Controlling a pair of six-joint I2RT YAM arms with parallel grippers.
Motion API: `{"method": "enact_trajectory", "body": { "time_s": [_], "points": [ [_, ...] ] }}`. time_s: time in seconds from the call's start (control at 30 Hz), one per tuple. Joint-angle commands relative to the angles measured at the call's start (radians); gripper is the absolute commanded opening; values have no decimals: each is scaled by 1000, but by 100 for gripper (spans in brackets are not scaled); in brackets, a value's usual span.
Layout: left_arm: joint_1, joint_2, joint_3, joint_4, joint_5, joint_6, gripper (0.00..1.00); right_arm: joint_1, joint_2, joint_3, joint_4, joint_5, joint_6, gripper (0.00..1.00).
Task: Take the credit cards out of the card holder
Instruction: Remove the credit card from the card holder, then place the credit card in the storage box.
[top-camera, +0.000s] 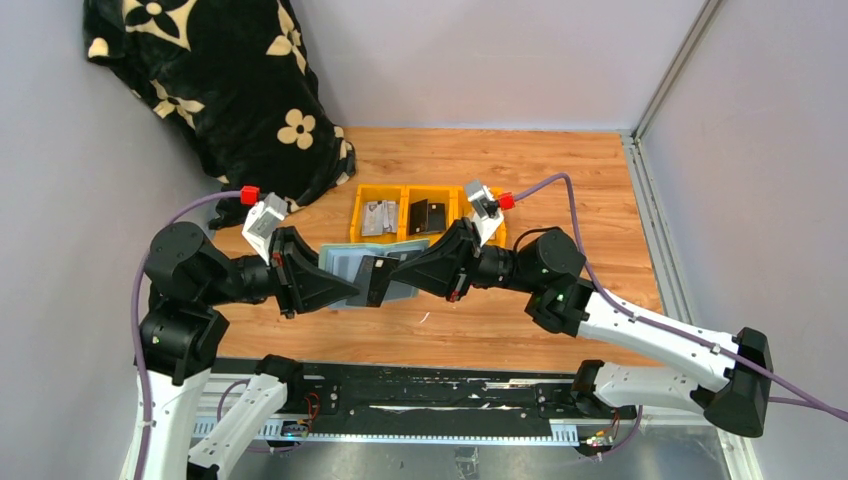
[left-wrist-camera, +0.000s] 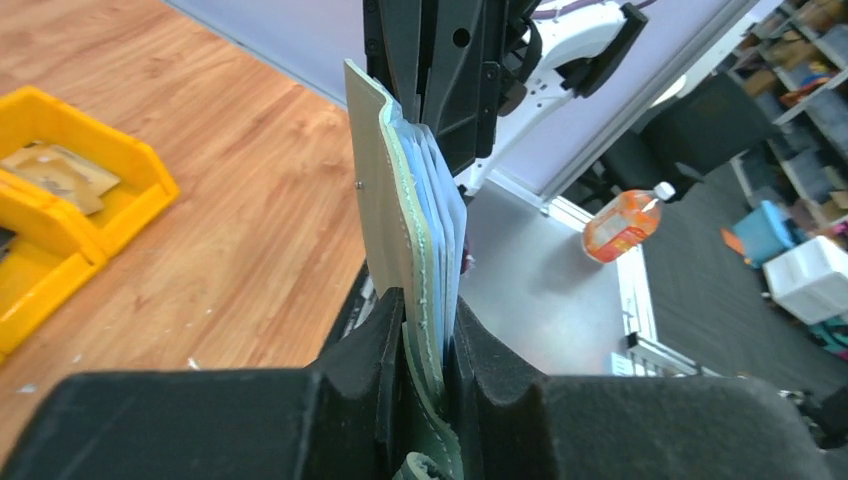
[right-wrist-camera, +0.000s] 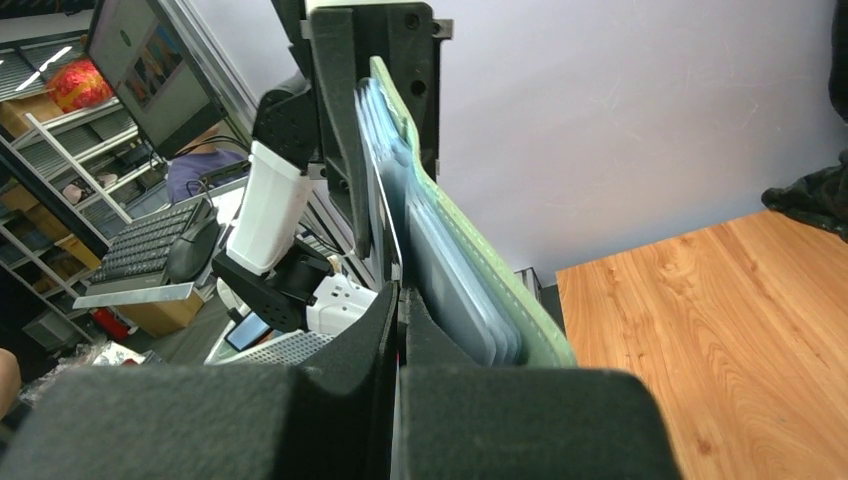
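Robotics lab or research workspace, not a home. In the top view a wooden tabletop (top-camera: 560, 170) is boxed in by plain grey panels (top-camera: 480, 60), with an aluminium frame post (top-camera: 675, 70) at upper right. Lab-office clutter is seen behind the cell. Right wrist view: monitor (right-wrist-camera: 140, 60) upper left, keyboard (right-wrist-camera: 150, 245) mid left, metal shelving (right-wrist-camera: 40, 150) at the left edge. Left wrist view: office chair (left-wrist-camera: 690, 130) and stocked shelves (left-wrist-camera: 800, 90) upper right, orange bottle (left-wrist-camera: 625, 220) centre right.

The right end effector (right-wrist-camera: 400, 300) is seen closed on the edge of a thin card (right-wrist-camera: 386, 235), which is tucked beside the grey pockets of the upright green card holder (right-wrist-camera: 510, 300). The holder's far end is clamped by the left end effector (right-wrist-camera: 385, 100). The wooden counter (right-wrist-camera: 720, 340) is seen at lower right.
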Motion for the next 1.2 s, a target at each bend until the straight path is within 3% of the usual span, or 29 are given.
{"method": "enact_trajectory", "body": {
  "time_s": [0.0,0.13,0.27,0.43,0.53,0.67,0.77,0.97,1.17],
  "points": [
    [-12,13,83,-183,-69,236,0,-26,2,5,-80,18,-28,0],
    [-12,12,81,-251,-164,330,0,-68,-12,-21,-66,14,10,0],
    [-12,9,63,-280,-363,416,0,-102,-17,-32,-38,-3,41,0],
    [-12,20,34,-276,-533,440,0,-110,18,-33,-18,-31,67,0],
    [-12,41,20,-258,-707,432,0,-124,34,-38,-21,-34,72,0],
    [-12,64,12,-244,-885,476,0,-203,56,-53,-22,-63,110,0],
    [-12,63,-3,-243,-894,515,0,-295,71,-45,-88,-76,96,0],
    [-12,45,-7,-287,-774,570,0,-508,175,5,-233,-56,47,0],
    [-12,31,23,-341,-671,575,0,-570,408,167,-397,22,-107,0]
  ]
}}
